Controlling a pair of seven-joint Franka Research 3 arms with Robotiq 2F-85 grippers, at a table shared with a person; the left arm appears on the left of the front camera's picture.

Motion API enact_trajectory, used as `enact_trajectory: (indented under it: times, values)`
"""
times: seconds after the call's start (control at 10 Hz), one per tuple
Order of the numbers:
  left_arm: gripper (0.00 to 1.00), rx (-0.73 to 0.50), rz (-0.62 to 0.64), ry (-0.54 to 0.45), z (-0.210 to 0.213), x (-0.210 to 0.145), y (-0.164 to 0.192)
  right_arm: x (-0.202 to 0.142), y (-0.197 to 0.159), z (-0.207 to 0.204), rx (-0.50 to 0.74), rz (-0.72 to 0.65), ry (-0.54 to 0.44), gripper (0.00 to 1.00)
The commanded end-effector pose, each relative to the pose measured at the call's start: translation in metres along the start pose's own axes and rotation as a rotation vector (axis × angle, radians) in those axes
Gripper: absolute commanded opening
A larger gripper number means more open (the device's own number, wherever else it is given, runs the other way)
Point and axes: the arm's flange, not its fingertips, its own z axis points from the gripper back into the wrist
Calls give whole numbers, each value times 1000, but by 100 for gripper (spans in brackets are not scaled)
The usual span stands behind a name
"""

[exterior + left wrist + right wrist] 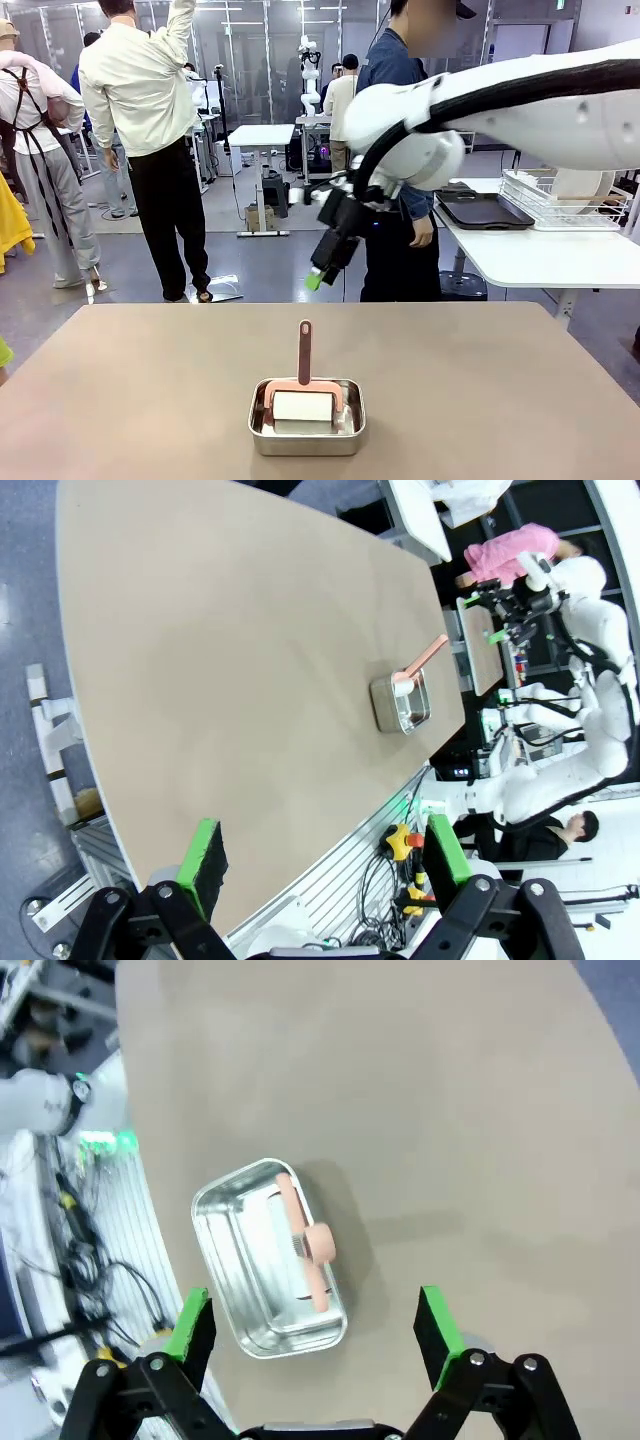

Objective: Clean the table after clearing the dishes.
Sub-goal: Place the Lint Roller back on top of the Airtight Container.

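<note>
The big grey-brown desk (130, 400) has one small shiny steel pan (307, 418) on it, near the robot's edge and about in the middle. A brush with a pink handle (304, 352) sits in the pan, its white block down inside and the handle sticking out over the pan's far rim.

In the front view, to the right of the pan and high above it, the white right arm (520, 105) reaches in. Its right claw (322, 270) hangs in the air over the far edge of the desk, well above the pan, with a green pad at its tip. A person in a dark blue shirt (392, 150) stands just behind it.

Beyond that person, a smaller white table (540, 255) holds a dark tray (480, 210) and a white wire rack (560, 205).

The left wrist view looks down from high up. The left claw (320, 865) is wide apart and holds nothing, and the pan (402, 702) is far from it.

The right wrist view looks straight down on the pan (268, 1258). The right claw (315, 1332) is spread wide, with nothing in it.
</note>
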Motion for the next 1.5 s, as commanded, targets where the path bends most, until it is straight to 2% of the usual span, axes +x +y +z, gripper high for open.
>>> enact_trajectory:
  times: [0.0, 0.1, 0.3, 0.6, 0.8, 0.9, 1.1, 1.4]
  values:
    - [100, 11, 12, -5, 2, -1, -4, -65, 3, 12, 129, -124, -210, 100]
    - [100, 11, 12, -5, 2, -1, -4, -97, -4, 27, 178, -184, -291, 100]
    - [100, 11, 12, -5, 2, -1, -4, -159, -18, 50, 243, -252, -392, 100]
    - [100, 11, 12, -5, 2, -1, -4, -253, -36, 85, 271, -271, -458, 100]
    - [100, 11, 12, -5, 2, -1, -4, -330, -47, 103, 295, -325, -489, 100]
    - [100, 11, 12, -5, 2, -1, -4, -369, -53, 113, 328, -329, -551, 100]
    - [100, 11, 12, -5, 2, -1, -4, -452, -78, 140, 380, -379, -661, 100]
    - [100, 11, 12, -5, 2, -1, -4, -538, -123, 176, 409, -485, -735, 100]
